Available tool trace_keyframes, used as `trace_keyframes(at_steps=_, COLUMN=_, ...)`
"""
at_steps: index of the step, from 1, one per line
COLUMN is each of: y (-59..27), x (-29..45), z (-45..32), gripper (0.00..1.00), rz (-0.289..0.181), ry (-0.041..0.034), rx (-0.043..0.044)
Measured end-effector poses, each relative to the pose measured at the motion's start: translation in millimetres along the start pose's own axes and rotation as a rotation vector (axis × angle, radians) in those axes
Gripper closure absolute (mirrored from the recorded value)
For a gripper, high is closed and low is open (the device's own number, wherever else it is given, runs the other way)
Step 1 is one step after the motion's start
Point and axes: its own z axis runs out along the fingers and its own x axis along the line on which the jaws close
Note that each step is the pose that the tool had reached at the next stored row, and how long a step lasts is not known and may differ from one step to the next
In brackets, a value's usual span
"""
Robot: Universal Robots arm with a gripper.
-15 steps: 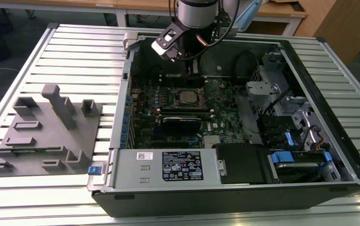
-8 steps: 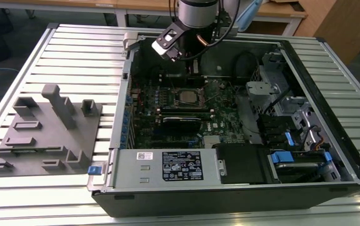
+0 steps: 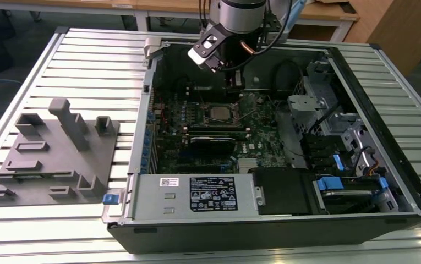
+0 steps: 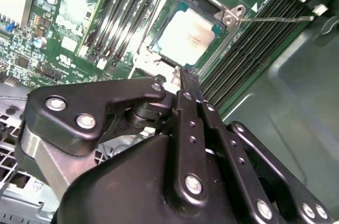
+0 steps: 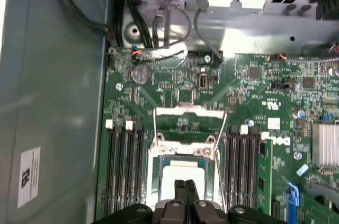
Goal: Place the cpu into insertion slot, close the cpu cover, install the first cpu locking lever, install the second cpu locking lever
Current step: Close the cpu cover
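Note:
The cpu lies flat in the insertion slot on the green motherboard, its pale metal top showing. The silvery cpu cover appears to stand open beside it. One thin wire locking lever stands free beside the socket, and in the first wrist view a wire lever runs along the socket's side. My gripper hovers just above the socket's edge, shut, black fingers pressed together and holding nothing.
The open computer case lies on a slatted table. Black memory slots flank the socket. A labelled power supply sits at the near wall, drive bays on the exterior view's right. A grey fixture tray stands outside the case.

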Motion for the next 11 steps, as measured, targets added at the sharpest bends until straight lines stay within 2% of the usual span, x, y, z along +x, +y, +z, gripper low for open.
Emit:
trace_keyframes(at_steps=2, y=0.0, x=0.0, z=0.0, gripper=0.9, rz=0.0, ry=0.0001, rx=-0.0001)
trace_keyframes(at_steps=3, y=5.8, x=-0.1, z=0.3, gripper=0.9, rz=0.0, ry=0.0, rx=0.0)
trace_keyframes(at_steps=6, y=7.7, x=-0.2, z=0.4, gripper=0.9, rz=0.0, ry=-0.0001, rx=0.0)
trace_keyframes(at_steps=8, y=12.4, x=-0.3, z=0.7, gripper=0.9, rz=0.0, ry=0.0, rx=0.0)
trace_keyframes(at_steps=11, y=12.5, x=-0.3, z=0.7, gripper=0.9, rz=0.0, ry=0.0, rx=0.0)
